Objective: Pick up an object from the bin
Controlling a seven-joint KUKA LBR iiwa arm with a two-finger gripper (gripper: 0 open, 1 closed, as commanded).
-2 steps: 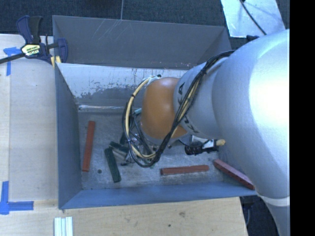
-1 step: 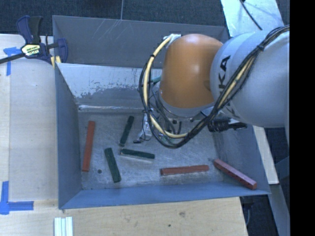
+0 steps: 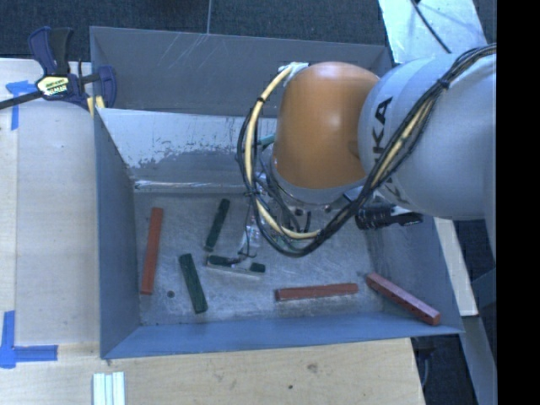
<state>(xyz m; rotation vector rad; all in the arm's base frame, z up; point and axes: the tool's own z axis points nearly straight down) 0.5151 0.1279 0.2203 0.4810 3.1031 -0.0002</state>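
Gripper (image 3: 251, 245): found low in the middle of the bin, hanging under the wrist. Open or closed: could not be told. Logged a short pale stick with dark ends (image 3: 235, 265) flat on the floor, just below the gripper and slightly left of it. Touching or apart: could not be told.

Noted the rest by size:
- Pale grey arm (image 3: 439, 142): reached in from the right and covered the bin's right rear part.
- Orange cover (image 3: 325, 125): rounded, on the wrist, ringed by yellow and black cables (image 3: 253, 146).
- Bin (image 3: 114, 251): grey metal with sloped walls, back wall scratched, floor pale and scuffed.
- Dark ground (image 3: 126, 2): beyond the far rim.
- Red-brown bar (image 3: 402, 299): tilted, at the front right corner, well apart from the gripper.
- Left red-brown stick (image 3: 151, 250): lay lengthwise near the left wall.
- Front red-brown stick (image 3: 316, 292): lay crosswise near the front wall, right of the pale stick.
- Front dark green stick (image 3: 192, 283): front left, near the pale stick's left end.
- Rear dark green stick (image 3: 218, 224): slanted, just left of the gripper.
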